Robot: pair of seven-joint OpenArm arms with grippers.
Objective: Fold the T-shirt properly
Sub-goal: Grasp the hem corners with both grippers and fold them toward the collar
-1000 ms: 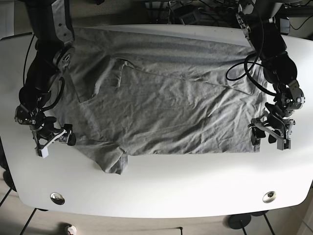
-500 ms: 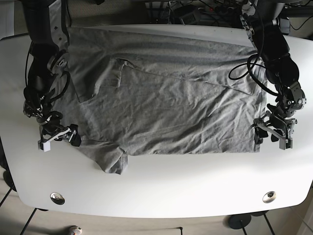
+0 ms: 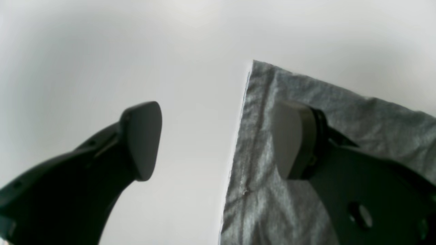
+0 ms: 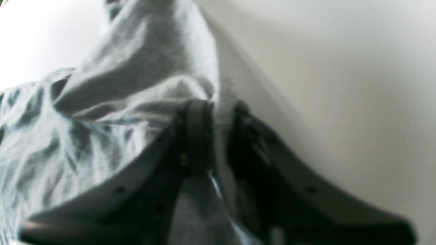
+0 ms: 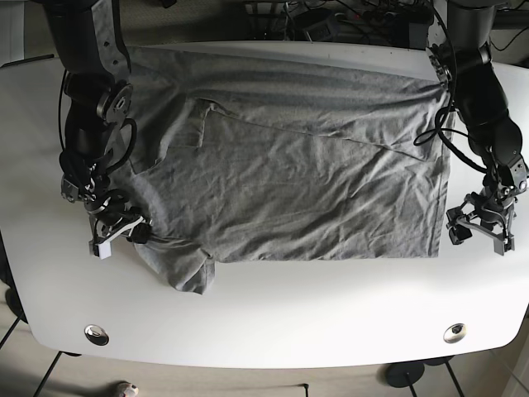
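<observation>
T-shirt (image 5: 289, 174): spread flat across the white table (image 5: 273, 314), far side already folded over toward the middle.
Right gripper (image 4: 218, 136): pinched tight on cloth by the sleeve.
Left gripper (image 3: 218, 139): jaws wide, straddling the hem corner.
Risk: only one side's gripped, so lifting now would probably drag the shirt crooked.

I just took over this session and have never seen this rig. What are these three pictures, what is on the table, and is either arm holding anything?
The base view looks down on a white table with a grey T-shirt spread across it, and a black arm at each side. The other two pictures come from cameras on the wrists, looking along the jaws.

The arm on the base view's left is the robot's right. Its wrist view shows the right gripper with jaws closed on a bunched fold of the shirt, near the sleeve.

The left gripper has its jaws wide apart at the shirt's bottom corner: one over bare table, one over the cloth. It holds nothing.
</observation>
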